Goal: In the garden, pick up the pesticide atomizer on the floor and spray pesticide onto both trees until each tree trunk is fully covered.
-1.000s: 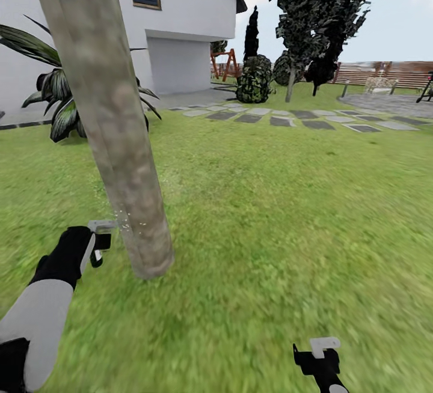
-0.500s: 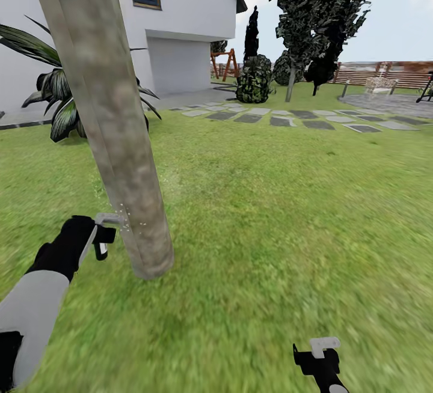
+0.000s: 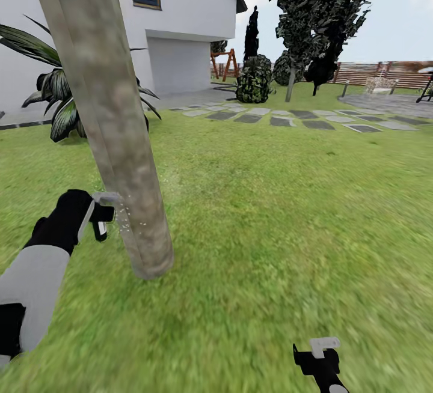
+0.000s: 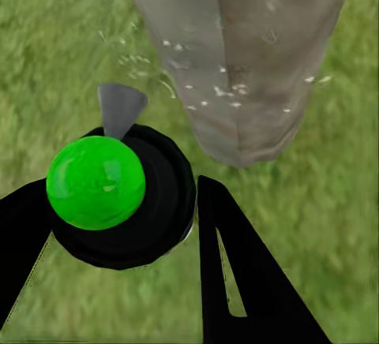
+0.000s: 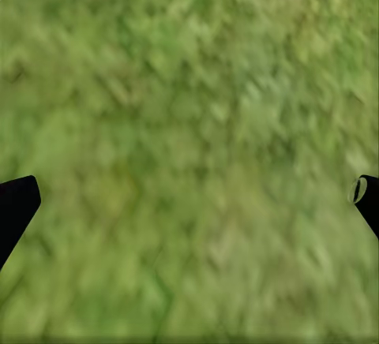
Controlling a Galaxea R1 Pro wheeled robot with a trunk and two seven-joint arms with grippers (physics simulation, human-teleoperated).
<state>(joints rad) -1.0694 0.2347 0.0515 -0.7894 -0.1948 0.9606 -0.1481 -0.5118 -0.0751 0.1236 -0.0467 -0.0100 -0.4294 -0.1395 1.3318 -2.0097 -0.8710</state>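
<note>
As recorded while spraying was under way:
Left hand (image 3: 103, 216): raised up the trunk since a second earlier; clamped on the pesticide atomizer (image 4: 118, 194).
Atomizer: held just beside the tree trunk (image 3: 111, 119), droplets seen on the bark.
Meaning: coverage judged to be carried upward; far tree (image 3: 319, 14) still untreated.
Right hand (image 3: 317, 354): spread, nothing held, low over the lawn (image 3: 270, 201).

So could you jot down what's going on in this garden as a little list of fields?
place: lawn beside a white house
left gripper: holding the atomizer at the tree trunk
spray: droplets on the lower trunk
right gripper: open, over grass
background: stepping stones, second tree, wooden fence
</note>
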